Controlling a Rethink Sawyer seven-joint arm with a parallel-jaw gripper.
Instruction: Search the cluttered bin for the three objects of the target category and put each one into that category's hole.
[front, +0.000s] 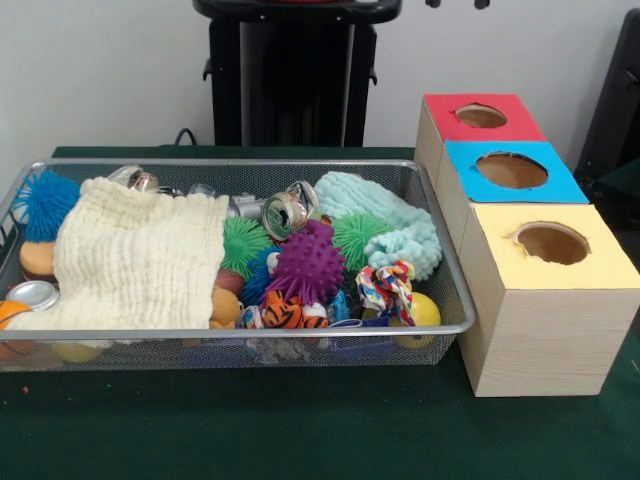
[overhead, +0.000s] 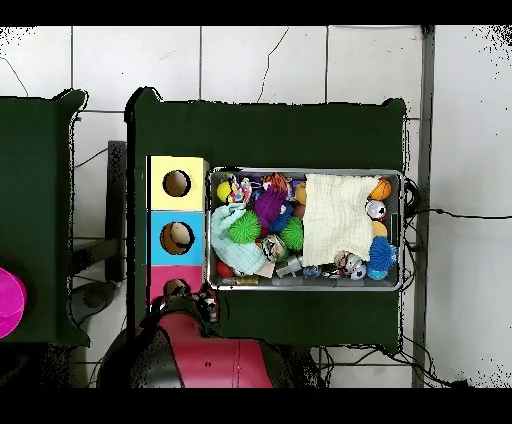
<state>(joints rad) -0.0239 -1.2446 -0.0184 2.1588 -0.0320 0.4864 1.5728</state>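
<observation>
Wire basket (front: 452, 262) full of toys on the green counter (front: 300, 430).
Three boxes (front: 545, 320) sit at its 3 o'clock; gripper (front: 456, 3) barely shows at 12 o'clock, jaws' state cannot be told.

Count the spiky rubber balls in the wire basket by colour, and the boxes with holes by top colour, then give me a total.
Purple spiky rubber ball: 1
Green spiky rubber balls: 2
Blue spiky rubber balls: 2
Red-topped wooden box: 1
Blue-topped wooden box: 1
Yellow-topped wooden box: 1
Total: 8, counting only what shows in the silver wire-mesh basket; the cloths may hide more.
</observation>
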